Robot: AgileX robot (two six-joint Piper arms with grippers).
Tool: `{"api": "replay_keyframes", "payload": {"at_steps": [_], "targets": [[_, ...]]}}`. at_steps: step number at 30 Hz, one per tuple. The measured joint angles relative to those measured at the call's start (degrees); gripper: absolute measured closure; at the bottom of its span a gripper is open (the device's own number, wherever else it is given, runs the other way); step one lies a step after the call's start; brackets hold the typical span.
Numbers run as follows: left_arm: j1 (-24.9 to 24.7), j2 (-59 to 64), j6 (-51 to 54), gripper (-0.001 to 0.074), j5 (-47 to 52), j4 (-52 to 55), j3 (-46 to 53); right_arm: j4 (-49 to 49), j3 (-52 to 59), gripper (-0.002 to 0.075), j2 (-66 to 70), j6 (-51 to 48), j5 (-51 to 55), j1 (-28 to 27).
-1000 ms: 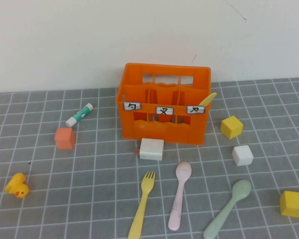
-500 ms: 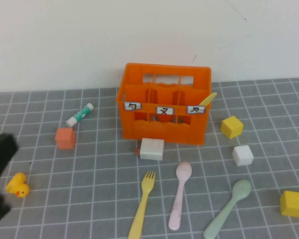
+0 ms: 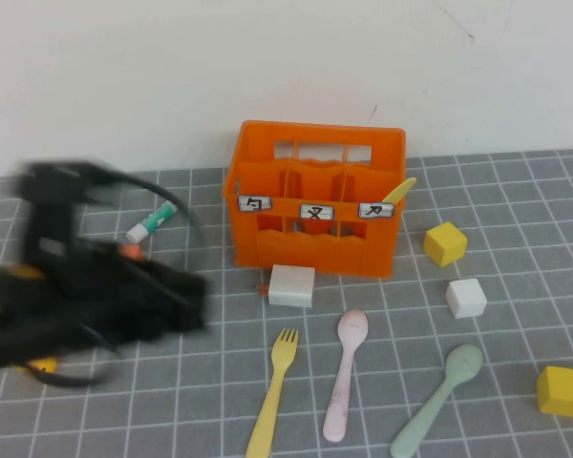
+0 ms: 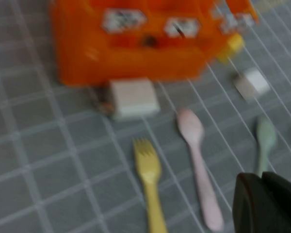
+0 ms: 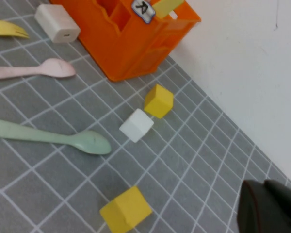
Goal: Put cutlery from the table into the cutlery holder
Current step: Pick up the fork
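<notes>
**Op:** Quick status, how far along?

**Obs:** You've got approx. one of four done. The yellow knife (image 3: 398,190) stands in the crate (image 3: 315,197), right-hand compartment, blade tip sticking out above the rim. Three pcs are left on the worktop (image 3: 172,401): the yellow fork (image 3: 272,391), the pink spoon (image 3: 345,371) and the green spoon (image 3: 439,401), all lying in front of the crate, side by side, apart from each other.

**Op:** Arms?

**Obs:** Your left arm is a dark blur over the left side of the worktop, reaching toward the middle; its end effector (image 3: 186,303) sits short of the fork, not touching anything I can see. Clenched or released? Clenched, though smeared. Right end effector (image 5: 271,206) shows only as a dark corner in its own wrist view, over the right side near the yellow blocks; it's clenched too, and nothing visible in it.

**Op:** Clutter?

**Obs:** White block (image 3: 291,285) sits just in front of the crate, near the fork's tines. My guess: fork's the likely next pick, being closest to your left arm.
</notes>
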Motion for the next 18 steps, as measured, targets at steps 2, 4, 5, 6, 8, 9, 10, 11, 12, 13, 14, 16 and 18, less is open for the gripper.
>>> {"api": "replay_keyframes", "payload": {"at_steps": [2,4,5,6,8,9,10,11,12,13,14,16,18], "targets": [[-4.56,2.75,0.39,0.0735,-0.20,0.00,0.00,-0.84,0.00,0.0729,0.00,0.88,-0.12,0.00],[-9.78,5.35,-0.79,0.0735,-1.70,1.97,-0.12,-1.11,0.00,0.0729,0.00,1.24,-0.34,0.00],[-12.14,6.51,-2.15,0.0735,-2.30,3.44,-0.27,-1.21,0.00,0.0729,0.00,1.38,-0.34,0.00],[-14.10,8.09,-4.32,0.0736,-2.75,5.89,-0.61,-1.21,0.00,0.0729,0.00,1.47,-0.46,0.00],[-16.51,11.14,-9.17,0.0735,-3.31,11.27,-1.41,-1.24,0.00,0.0729,0.00,1.61,-0.54,0.00],[-17.36,12.82,-12.25,0.0736,-3.50,14.40,-1.93,-1.34,0.00,0.0729,0.00,1.61,-0.54,0.00],[-17.91,14.42,-15.44,0.0736,-3.76,17.59,-2.43,-1.49,0.00,0.0729,0.00,1.61,-0.54,0.00],[-18.23,16.03,-18.61,0.0736,-3.87,20.65,-2.78,-1.61,0.00,0.0729,0.00,1.61,-0.54,0.00],[-18.36,17.47,-21.73,0.0735,-3.87,23.52,-3.36,-1.75,0.00,0.0729,0.00,1.61,-0.54,0.00],[-18.36,18.77,-24.87,0.0735,-3.62,26.56,-3.91,-1.82,0.00,0.0729,0.00,1.61,-0.54,0.00],[-18.36,19.82,-27.41,0.0736,-3.30,29.14,-4.62,-1.87,0.00,0.0729,0.00,1.61,-0.54,0.00],[-18.36,22.42,-33.56,0.0735,-1.12,35.12,-6.57,-2.09,0.00,0.0729,0.00,1.61,-0.54,0.00],[-18.36,24.94,-37.07,0.0735,1.88,39.17,-8.84,-2.09,0.00,0.0729,0.00,1.61,-0.54,0.00]]}}
